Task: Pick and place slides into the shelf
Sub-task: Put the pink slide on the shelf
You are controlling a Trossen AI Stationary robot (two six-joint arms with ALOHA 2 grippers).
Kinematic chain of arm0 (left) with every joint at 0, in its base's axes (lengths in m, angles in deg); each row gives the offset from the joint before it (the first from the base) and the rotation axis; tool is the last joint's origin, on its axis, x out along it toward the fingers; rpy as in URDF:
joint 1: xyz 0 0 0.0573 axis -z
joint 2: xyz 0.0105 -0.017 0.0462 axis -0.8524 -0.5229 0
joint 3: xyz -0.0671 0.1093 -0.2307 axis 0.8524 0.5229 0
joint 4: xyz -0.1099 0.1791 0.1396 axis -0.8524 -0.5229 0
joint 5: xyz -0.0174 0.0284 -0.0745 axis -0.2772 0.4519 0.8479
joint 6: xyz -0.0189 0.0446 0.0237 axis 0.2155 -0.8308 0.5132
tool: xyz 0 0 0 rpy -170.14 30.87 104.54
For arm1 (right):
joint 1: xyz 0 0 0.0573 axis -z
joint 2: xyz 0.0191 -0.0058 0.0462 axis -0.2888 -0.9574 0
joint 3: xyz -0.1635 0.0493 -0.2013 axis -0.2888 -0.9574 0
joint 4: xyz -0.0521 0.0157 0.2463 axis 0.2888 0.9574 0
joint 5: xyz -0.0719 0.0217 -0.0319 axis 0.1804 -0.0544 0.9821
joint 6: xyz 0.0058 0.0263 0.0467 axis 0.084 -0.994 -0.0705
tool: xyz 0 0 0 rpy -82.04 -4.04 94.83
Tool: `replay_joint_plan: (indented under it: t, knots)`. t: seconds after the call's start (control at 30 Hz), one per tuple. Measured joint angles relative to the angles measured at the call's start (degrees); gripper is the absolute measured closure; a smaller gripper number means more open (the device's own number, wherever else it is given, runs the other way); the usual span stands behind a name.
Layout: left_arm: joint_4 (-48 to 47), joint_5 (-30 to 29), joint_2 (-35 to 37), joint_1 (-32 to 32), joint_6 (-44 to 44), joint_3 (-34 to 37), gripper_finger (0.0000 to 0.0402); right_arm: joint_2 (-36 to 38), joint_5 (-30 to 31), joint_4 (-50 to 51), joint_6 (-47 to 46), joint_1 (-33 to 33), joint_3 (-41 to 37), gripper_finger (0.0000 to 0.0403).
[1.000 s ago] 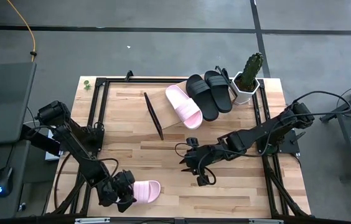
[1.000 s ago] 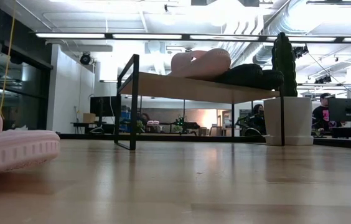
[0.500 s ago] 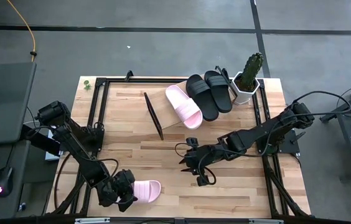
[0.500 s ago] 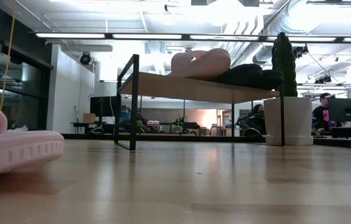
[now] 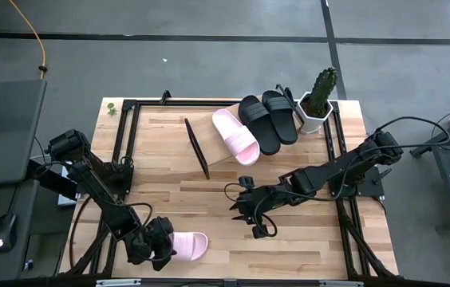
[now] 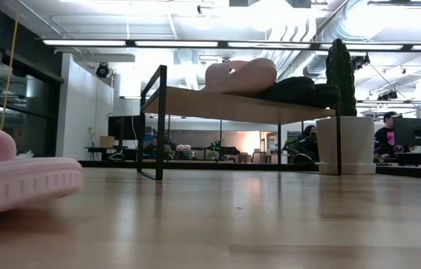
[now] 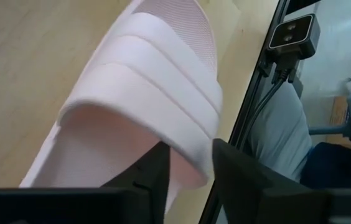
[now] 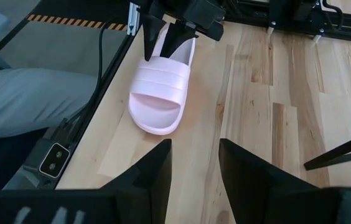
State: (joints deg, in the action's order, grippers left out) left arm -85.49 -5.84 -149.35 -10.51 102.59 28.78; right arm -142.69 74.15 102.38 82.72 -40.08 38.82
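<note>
At only the strap's side edge, your left gripper (image 7: 188,171) is still closing its jaws on the pale pink slide (image 5: 187,244) at the table's near edge; the soft strap could slip or twist on lifting. Your right gripper (image 5: 250,214) waits mid-table, jaws part-spread and empty. Farther back, three slides already sit on the shelf (image 5: 217,147): one pink, two matte black.
</note>
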Motion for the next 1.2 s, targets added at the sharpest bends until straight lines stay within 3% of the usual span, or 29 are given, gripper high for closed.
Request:
replay_joint_plan:
  t: [0.37,0.83,1.2]
  knots:
    - [0.17,0.02,0.00,0.00,-1.07,0.00,0.0396,0.00,0.04,0.01,0.02,0.00,0.00,0.0279]
    - [0.39,-1.09,0.01,-0.27,-2.88,0.00,0.0395,0.00,2.04,0.02,0.25,-0.02,0.00,0.0279]
    - [2.93,-0.24,0.85,-2.98,-7.53,-0.21,0.0399,0.00,4.80,0.02,6.02,-0.23,0.00,0.0279]
